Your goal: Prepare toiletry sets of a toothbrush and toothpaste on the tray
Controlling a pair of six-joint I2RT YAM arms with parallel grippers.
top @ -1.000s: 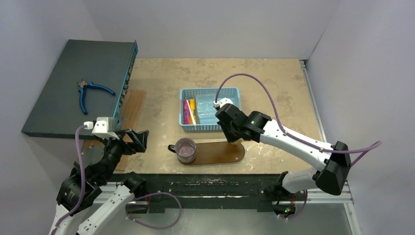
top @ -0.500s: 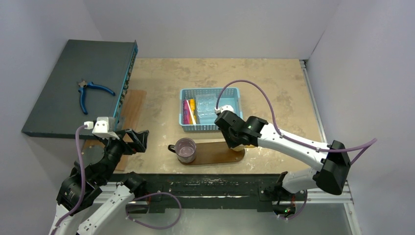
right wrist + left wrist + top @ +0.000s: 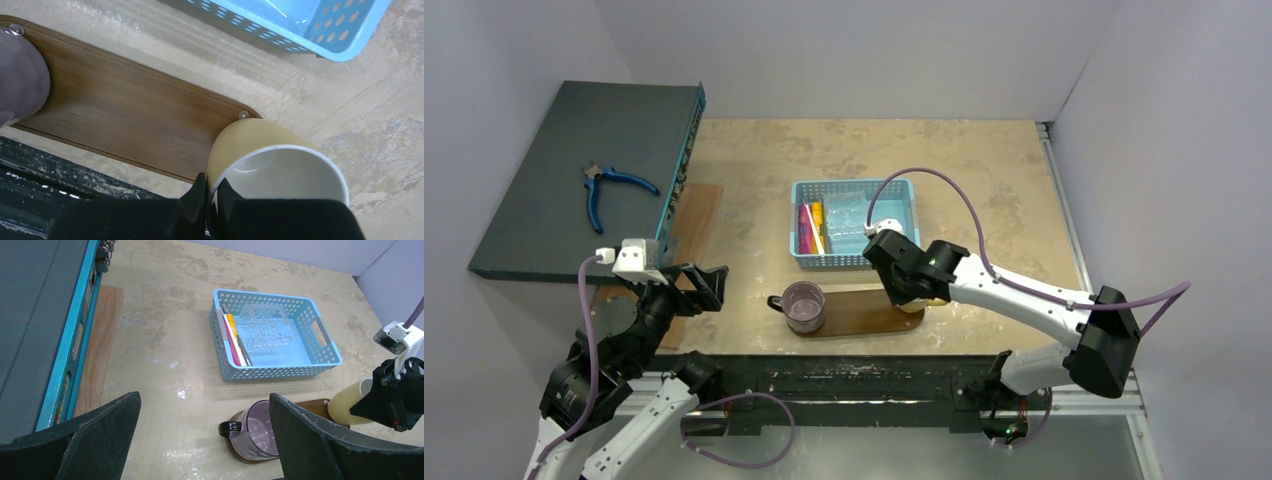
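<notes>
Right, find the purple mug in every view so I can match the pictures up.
Top external: mug low centre, on the left end of the tray.
Left wrist: mug bottom centre, with a sliver of tray to its right.
Right wrist: mug cut off at the left edge.
Shared landmark: the tray beneath it.

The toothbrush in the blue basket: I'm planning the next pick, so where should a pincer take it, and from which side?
Probably mid-handle, from straight above, closing across its width. The toothbrush lies lengthwise along the left wall of the basket, beside the pink tube, so the walls block any sideways approach.
</notes>
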